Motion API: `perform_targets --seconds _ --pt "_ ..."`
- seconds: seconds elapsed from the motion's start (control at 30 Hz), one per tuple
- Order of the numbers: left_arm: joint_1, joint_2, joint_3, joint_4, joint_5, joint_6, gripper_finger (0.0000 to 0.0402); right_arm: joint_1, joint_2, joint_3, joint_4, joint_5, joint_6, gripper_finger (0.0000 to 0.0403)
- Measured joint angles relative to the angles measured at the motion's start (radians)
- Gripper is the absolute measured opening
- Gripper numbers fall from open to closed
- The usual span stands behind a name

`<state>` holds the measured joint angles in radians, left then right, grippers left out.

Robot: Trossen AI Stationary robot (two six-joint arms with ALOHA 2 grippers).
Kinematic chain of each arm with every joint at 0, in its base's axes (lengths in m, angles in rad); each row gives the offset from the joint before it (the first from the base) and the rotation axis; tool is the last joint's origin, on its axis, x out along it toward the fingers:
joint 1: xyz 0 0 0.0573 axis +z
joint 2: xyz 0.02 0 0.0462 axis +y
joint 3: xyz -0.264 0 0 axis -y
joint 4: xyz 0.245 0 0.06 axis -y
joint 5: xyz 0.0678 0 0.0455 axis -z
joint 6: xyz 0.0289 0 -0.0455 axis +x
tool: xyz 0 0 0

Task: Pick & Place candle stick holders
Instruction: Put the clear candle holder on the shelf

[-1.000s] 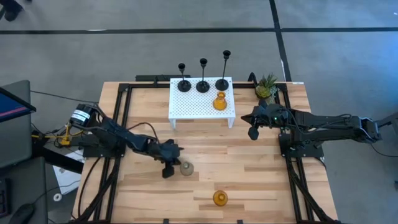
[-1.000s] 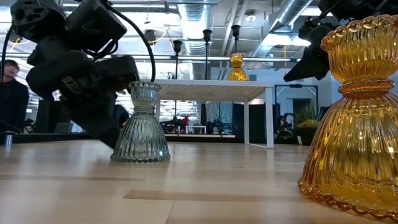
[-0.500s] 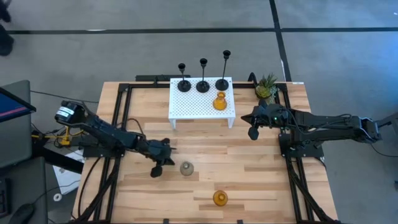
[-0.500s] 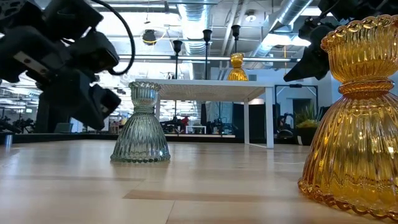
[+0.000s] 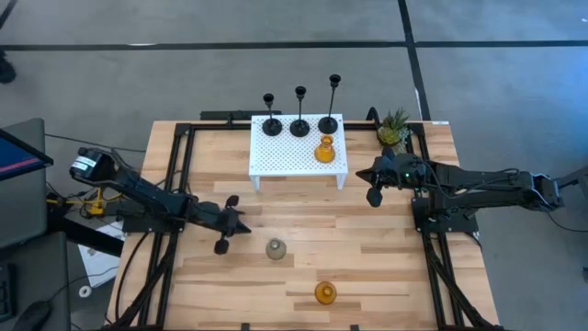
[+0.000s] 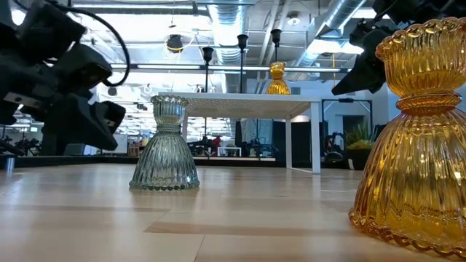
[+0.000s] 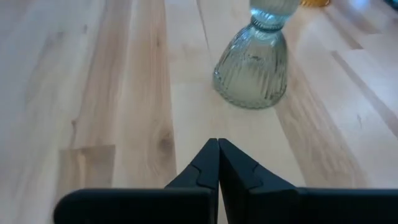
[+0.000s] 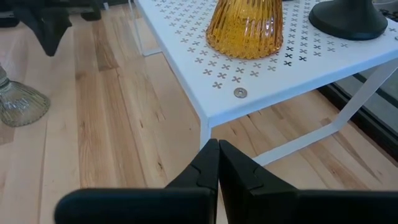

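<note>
Here the left pincer [image 5: 220,246], fully closed and empty, sits left of the grey-green glass holder [image 5: 275,248]; right pincer [image 5: 373,198] likewise closed, empty, beside the white stand [image 5: 299,154].

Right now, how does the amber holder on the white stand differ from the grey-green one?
The amber holder sits up on the white stand; the grey-green holder stands on the table. One is amber, the other grey-green. Both are upright, squat ribbed glass, and neither is held.

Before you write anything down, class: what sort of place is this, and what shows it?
Probably a robotics lab or open workshop: two arms bolted to a wooden table, exposed ceiling ducts with strip lights, and a bare grey floor marked with dark lines.
</note>
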<state>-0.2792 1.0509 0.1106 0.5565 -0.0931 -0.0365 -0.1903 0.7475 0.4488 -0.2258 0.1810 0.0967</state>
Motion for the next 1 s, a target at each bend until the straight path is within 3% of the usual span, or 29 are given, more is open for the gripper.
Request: perform_targets --seconds 0.3,0.47,0.67,1.0 --pt "0.0 -0.129 -0.079 0.114 0.051 0.029 0.0005 0.0 0.0 0.0 0.003 0.0 0.0 0.0" --pt "0.0 -0.104 -0.079 0.166 0.084 0.032 0.0006 0.0 0.0 0.0 0.003 0.001 -0.001 0.0" --pt "0.001 -0.058 -0.079 0.165 0.03 0.032 0.0015 0.0 0.0 0.0 0.003 0.001 -0.001 0.0" --pt "0.002 -0.047 -0.079 0.169 0.03 0.032 0.0066 0.0 0.0 0.0 0.003 0.003 0.0 0.0"
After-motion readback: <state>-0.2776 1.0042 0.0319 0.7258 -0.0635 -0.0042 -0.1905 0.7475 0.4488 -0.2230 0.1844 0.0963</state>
